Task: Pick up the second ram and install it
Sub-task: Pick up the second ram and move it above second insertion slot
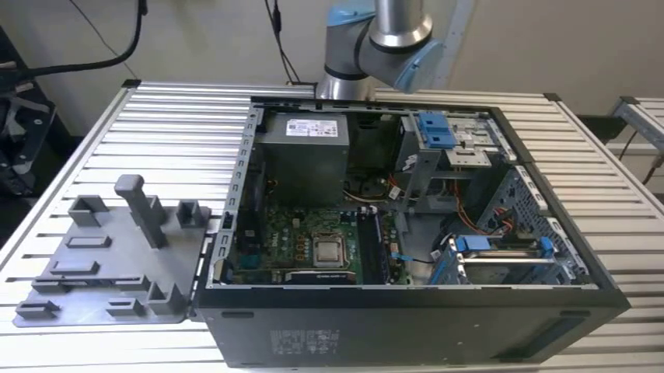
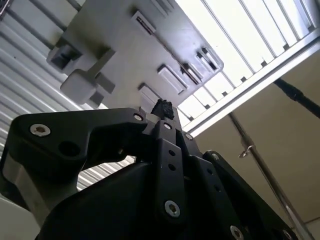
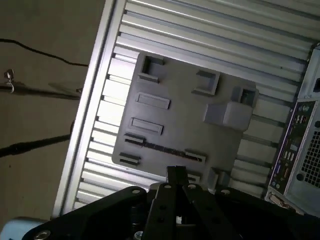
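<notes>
Gripper (image 3: 176, 174) fingers pressed together, gripping nothing, poised above grey holder tray (image 3: 175, 110) on slatted table (image 3: 210, 30) beside open computer case (image 1: 415, 326).

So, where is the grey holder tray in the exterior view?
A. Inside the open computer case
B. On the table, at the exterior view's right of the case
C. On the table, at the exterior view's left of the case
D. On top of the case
C: the grey holder tray lies flat on the slatted table, at the exterior view's left of the open computer case, close beside its wall.
</notes>
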`<state>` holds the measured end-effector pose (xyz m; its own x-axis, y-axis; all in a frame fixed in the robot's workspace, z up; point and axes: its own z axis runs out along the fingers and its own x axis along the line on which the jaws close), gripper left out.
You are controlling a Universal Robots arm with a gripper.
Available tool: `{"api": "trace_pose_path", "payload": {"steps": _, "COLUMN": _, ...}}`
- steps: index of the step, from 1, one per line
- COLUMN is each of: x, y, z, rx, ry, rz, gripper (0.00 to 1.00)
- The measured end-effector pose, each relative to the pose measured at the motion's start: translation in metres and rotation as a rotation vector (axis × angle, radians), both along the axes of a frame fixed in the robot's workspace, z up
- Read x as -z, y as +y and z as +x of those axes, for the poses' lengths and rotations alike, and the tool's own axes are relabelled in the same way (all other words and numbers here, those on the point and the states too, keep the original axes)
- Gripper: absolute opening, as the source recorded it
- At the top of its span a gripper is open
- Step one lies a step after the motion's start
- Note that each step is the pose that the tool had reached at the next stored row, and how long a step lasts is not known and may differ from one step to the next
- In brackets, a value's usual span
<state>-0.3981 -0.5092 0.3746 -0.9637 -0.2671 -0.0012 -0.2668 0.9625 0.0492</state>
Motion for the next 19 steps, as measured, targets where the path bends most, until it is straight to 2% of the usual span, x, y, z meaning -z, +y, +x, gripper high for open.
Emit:
{"api": "trace_pose_path", "payload": {"steps": 10, "x": 0.0002, "y": 0.0, "z": 0.0, "rx": -0.178, "ry": 0.0, "rz": -0.0017, "gripper": 0.11}}
{"api": "trace_pose_path", "payload": {"steps": 19, "x": 0.0004, "y": 0.0, "z": 0.0, "rx": -0.307, "ry": 0.0005, "rz": -0.0072, "gripper": 0.11}}
